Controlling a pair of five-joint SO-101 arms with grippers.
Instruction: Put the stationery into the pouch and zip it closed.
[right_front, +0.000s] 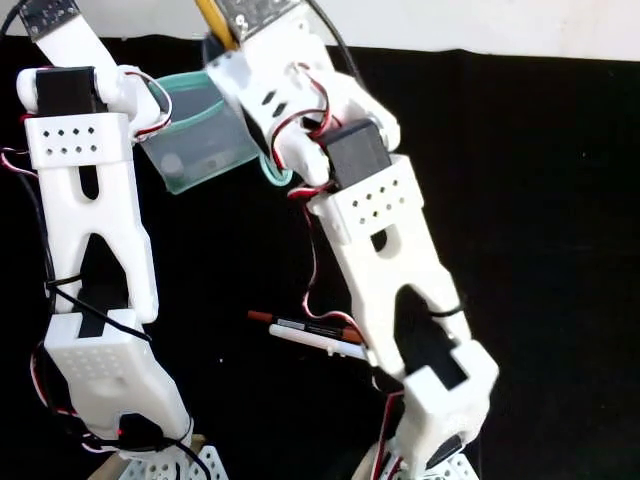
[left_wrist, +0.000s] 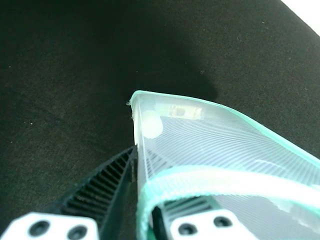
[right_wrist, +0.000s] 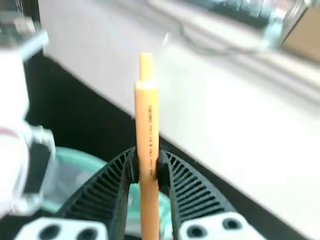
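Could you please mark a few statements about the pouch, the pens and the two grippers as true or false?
1. The right gripper grips an orange pen. True.
2. The left gripper is open. False: it is shut on the pouch.
3. Two pens lie on the black table between the arms. True.
4. The pouch is opaque red. False: it is see-through with green trim.

Matte black cloth tabletop (right_front: 540, 250) is seen throughout; a pale white smooth band (right_front: 480, 25) is noted along its edge at 12 o'clock.
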